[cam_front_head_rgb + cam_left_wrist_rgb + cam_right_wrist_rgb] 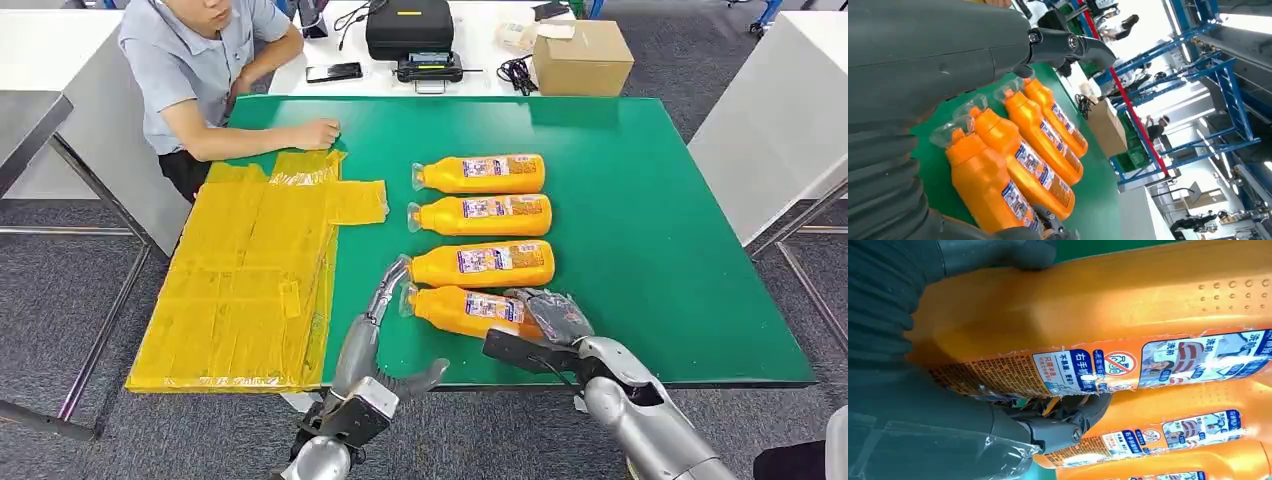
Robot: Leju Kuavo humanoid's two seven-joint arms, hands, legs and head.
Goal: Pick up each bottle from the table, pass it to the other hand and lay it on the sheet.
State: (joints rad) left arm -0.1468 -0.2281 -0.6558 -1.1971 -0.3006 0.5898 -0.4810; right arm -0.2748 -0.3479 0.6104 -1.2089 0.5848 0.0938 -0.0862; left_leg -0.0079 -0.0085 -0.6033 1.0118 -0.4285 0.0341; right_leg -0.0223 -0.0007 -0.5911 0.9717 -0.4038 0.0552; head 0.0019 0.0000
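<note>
On the green surface (640,250) beside the yellow sheet (250,280), the right hand (548,318) grips the nearest bottle (465,310) by its base — lifting could nudge its touching neighbour (485,264) — while the left hand (385,300) waits open.

Nearest orange bottle (1108,305), right wrist view: label (1148,365) printed in Chinese, white characters on blue reading 右手 beside a red prohibition sign, and 洗前 above small illustrations. The next bottle (1168,435) carries the same label design. Head view and left wrist view: bottle labels too small to read.
</note>
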